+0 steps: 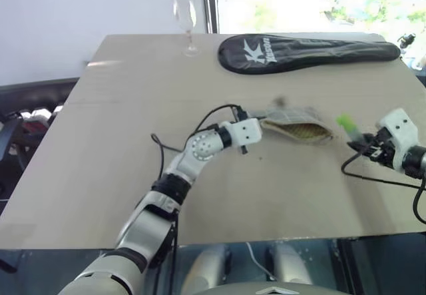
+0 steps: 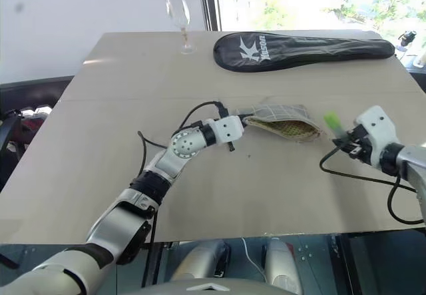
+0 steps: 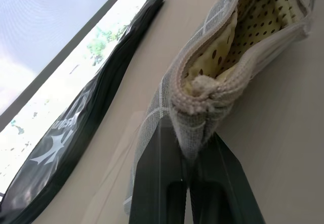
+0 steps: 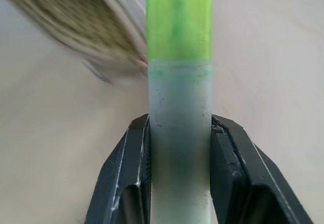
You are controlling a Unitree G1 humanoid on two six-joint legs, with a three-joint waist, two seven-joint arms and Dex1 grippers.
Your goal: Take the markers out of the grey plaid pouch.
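Left gripper [image 3: 195, 148]: nearest of all, its two black fingers are pinched together on the end seam of the pouch, holding it at mid-table.
Right gripper [image 4: 179, 133]: out at the right edge of the table, its fingers are clamped on the pale barrel of the green highlighter [image 4: 178, 57].
Green highlighter: clear of the pouch and just beside its open end, tip pointing back toward it.
Pouch [image 1: 296, 125]: grey plaid fabric, lying flat, mouth gaping to show yellow dotted lining.
Handling, pouch: likely soft, limp and light; I judge the stiff end seam the best hold.
Handling, highlighter: likely rigid, smooth, light; gripping mid-barrel suits it.
Count: one pouch, one highlighter seen; whether a pen remains inside, I cannot tell.
Far side: one long black racket cover [image 1: 309, 52] and one wine glass [image 1: 186, 22].
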